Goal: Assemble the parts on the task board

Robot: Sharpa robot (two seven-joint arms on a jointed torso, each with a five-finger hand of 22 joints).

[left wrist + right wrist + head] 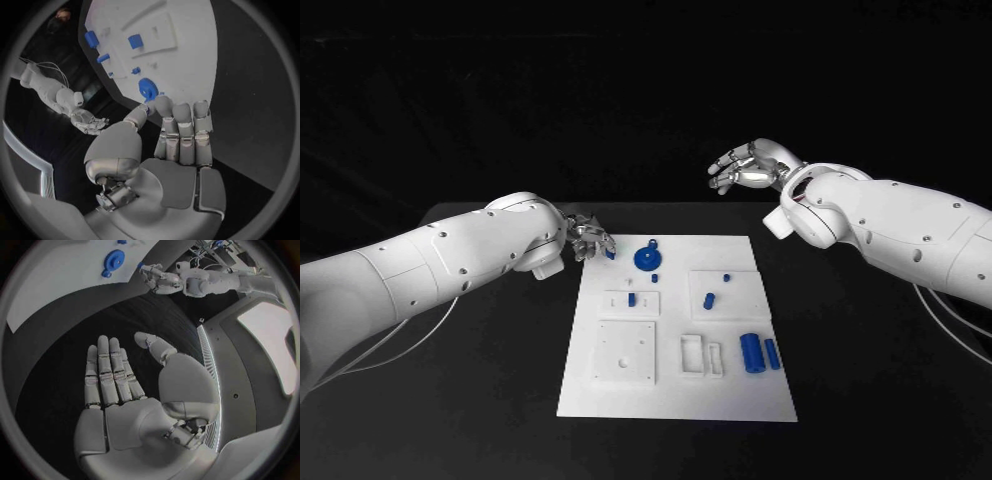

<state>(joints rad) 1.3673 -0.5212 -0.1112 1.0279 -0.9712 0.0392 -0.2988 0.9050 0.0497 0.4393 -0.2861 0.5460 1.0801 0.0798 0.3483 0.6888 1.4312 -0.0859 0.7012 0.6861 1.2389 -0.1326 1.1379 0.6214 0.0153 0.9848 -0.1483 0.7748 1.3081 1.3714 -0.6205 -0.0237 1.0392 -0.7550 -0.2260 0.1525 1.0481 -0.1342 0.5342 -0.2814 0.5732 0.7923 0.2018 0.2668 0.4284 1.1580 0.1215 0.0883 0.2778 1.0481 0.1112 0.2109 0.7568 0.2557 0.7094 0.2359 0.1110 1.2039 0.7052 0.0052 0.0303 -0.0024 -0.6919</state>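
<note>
**Left robot hand holding a small blue piece, right hand empty, parts lying on the board**

Head view: the white board (678, 395) lies in the middle of the black worktop (877, 350). On its far end sits a blue disc (648, 259) with a small knob. Nearer the middle, a small blue peg (632, 299) stands in a raised white block, and another blue piece (708, 299) lies on the block to its right. Two blue cylinders (753, 352) lie side by side near the board's right edge, next to a white frame. The left robot hand (589, 240) hangs at the board's far left corner, fingers loosely bent, gripping a small blue piece (610, 254) there. The right robot hand (750, 166) is raised well beyond the board's far right corner, fingers apart, holding nothing.

Left wrist view: the left robot hand (181, 145) has its fingers straight and together, thumb out to the side, a small blue piece in its grasp. The disc (147, 89) lies just past the fingertips (182, 111).

Right wrist view: the right robot hand (119, 390) is flat and spread against the dark space past the worktop's far edge, empty. The disc (114, 260) sits well apart on the board.
</note>
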